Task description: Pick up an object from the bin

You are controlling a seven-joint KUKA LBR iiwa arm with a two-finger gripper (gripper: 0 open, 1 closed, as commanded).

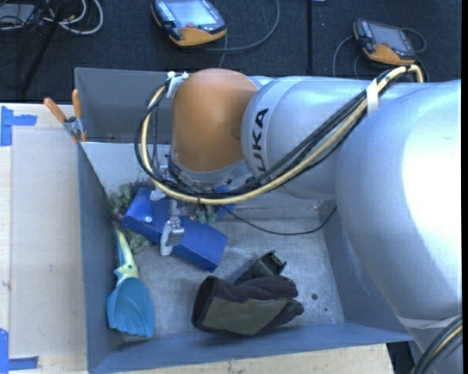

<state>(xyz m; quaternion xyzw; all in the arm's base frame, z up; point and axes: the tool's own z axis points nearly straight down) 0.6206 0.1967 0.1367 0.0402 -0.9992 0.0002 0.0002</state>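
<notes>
end effector (170,241) low in the upper left part of the grey bin (113,115), tucked beneath the orange wrist cover (206,119) and the looped black and yellow cables (152,158) of the silver arm (358,170) reaching in from the right. spread or pressed together: cannot tell, hidden for the most part by the cover. a pale metal part of it showing below the cables, down over the top face of a flat blue box (201,244), touching or just above, hard to say which. blue box lying slantwise in the left half of the bin, upper end near the left wall, lower end toward the middle of the floor. beside that upper end, a tuft of dark green leafy stuff (128,195) against the wall. just below the box, along the left wall, a light blue scoop-shaped tool (132,308) with a yellow-green handle, broad end toward the near left corner. right of it, close to the front wall, a crumpled dark glove (245,306) with an olive palm, near the box's lower end but apart from it.
</notes>
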